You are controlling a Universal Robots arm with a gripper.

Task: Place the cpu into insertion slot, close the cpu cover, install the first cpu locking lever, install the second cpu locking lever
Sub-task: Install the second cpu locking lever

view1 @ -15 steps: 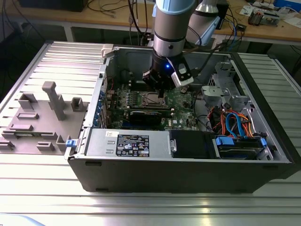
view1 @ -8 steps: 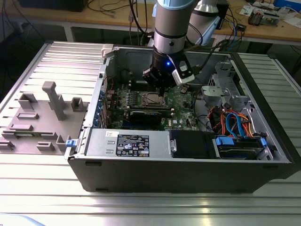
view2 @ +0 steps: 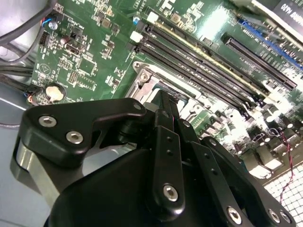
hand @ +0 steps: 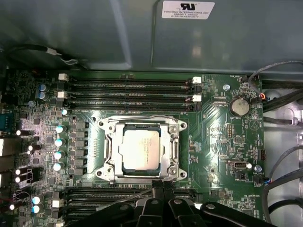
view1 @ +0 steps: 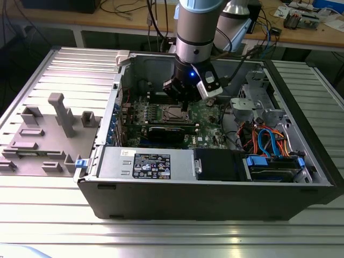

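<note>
The cpu (hand: pixel 140 150) lies seated in the insertion slot (hand: pixel 107 153) on the green board (hand: pixel 218 137) — the cpu cover (hand: pixel 174 150) frames it. The hand (hand: pixel 162 188) hovers at the slot's edge, its fingers (view2: pixel 166 124) pressed together, gripping nothing.

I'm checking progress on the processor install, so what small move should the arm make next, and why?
Probably ease the gripper down at the socket's edge: the cpu already sits in the insertion slot with the cpu cover lying around it, and the fingertips hover at that edge.
</note>
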